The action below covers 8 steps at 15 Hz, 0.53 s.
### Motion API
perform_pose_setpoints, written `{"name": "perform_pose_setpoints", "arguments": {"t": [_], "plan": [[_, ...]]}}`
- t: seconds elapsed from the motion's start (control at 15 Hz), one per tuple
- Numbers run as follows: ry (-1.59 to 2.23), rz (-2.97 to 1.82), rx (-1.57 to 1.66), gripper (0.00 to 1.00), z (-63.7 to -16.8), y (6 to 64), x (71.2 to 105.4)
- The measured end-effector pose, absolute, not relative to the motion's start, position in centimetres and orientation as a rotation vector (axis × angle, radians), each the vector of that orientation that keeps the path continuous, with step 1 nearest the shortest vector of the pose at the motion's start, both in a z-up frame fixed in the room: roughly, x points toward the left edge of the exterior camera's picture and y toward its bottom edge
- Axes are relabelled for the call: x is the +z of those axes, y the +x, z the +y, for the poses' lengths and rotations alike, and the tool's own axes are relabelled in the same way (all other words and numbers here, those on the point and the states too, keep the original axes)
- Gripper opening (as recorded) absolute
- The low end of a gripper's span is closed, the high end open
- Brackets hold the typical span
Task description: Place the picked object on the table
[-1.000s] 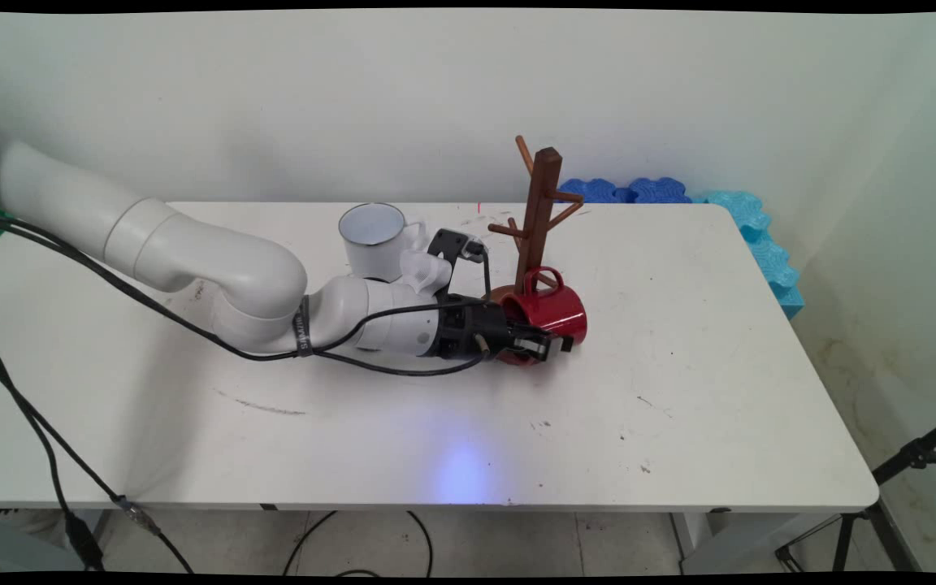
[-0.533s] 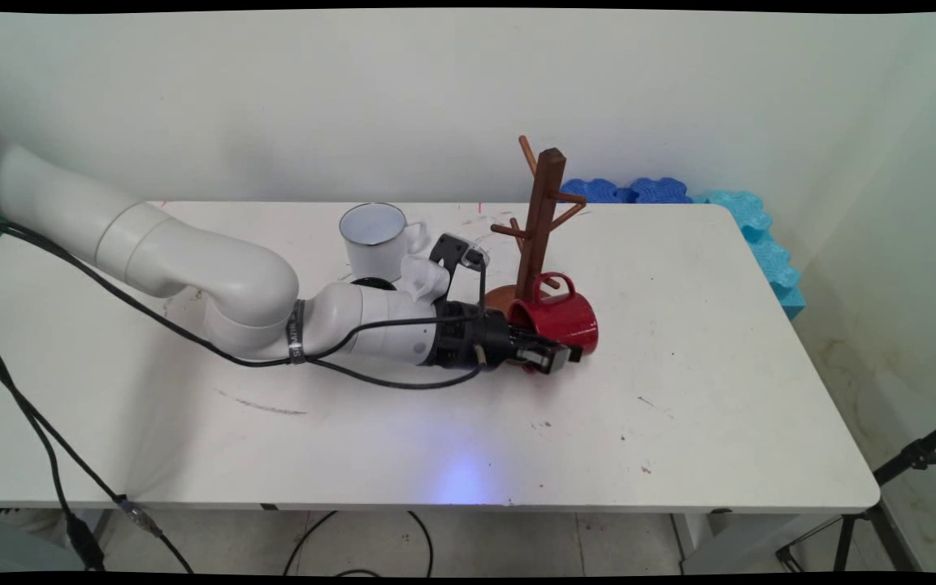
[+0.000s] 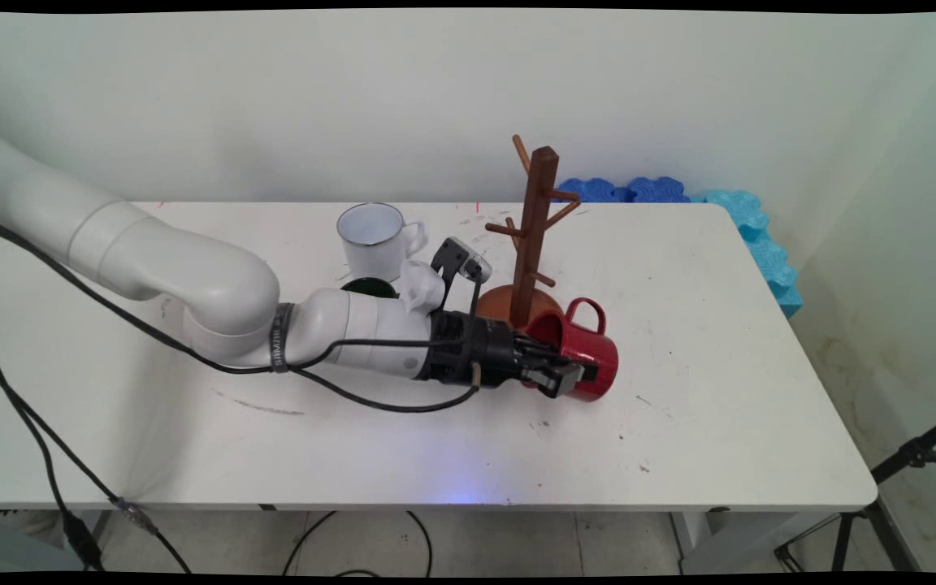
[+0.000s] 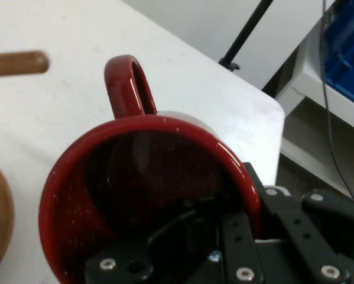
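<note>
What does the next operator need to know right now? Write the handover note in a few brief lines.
Gripper: shut on the red mug's rim, one finger inside, one outside.
Red mug: on its side, low over the table, handle up, just right of the wooden mug tree's base.
Change: over the last second the mug has moved right and toward the near edge, away from the tree's post.
Nearby: white enamel mug upright behind the arm; a dark green thing shows partly behind the wrist.

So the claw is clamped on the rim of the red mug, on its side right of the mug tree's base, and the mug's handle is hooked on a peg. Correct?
Not quite. The claw does grip the rim of the red mug, which lies tipped right of the mug tree base, but the handle is hooked on no peg; it points up, free. The main view shows this.
</note>
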<state>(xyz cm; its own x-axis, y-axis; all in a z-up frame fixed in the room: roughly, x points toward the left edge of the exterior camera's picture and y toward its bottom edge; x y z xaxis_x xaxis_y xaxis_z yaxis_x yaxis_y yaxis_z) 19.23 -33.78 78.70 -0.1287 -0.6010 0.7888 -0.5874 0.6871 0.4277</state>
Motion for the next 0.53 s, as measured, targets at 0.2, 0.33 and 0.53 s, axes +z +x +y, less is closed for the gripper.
{"name": "perform_pose_setpoints", "arguments": {"t": [0.2, 0.33, 0.53], "plan": [[0.872, -1.835, 0.005, 0.0, -33.1, 19.6, 80.2], [0.847, -1.859, 0.019, 0.0, -32.9, 20.0, 81.0], [0.803, -1.895, 0.029, 0.0, -32.7, 20.3, 82.2]]}}
